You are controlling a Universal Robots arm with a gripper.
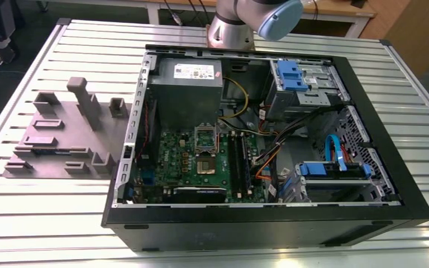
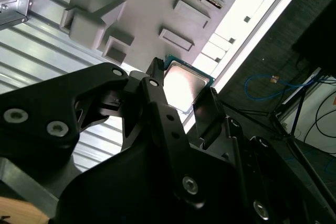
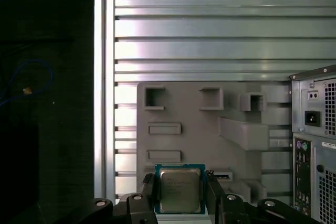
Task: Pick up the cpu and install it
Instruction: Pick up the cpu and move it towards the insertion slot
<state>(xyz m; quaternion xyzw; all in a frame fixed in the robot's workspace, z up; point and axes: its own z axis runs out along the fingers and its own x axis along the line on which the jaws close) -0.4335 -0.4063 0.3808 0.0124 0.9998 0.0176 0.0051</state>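
Slip is my main worry: the gripper (image 3: 180, 195) pinches the cpu (image 3: 180, 187) by two opposite edges, holding it over the grey fixture tray (image 3: 191, 129) beside the open computer case (image 1: 259, 223), and so thin a hold could let it tilt or drop. A chip skewed between the fingers (image 3: 148, 188) would, I judge, seat crooked on the motherboard (image 1: 174, 162) and damage contacts

A slatted metal table (image 1: 51, 223) (brightly lit) fronts a wooden desk (image 1: 339, 8).
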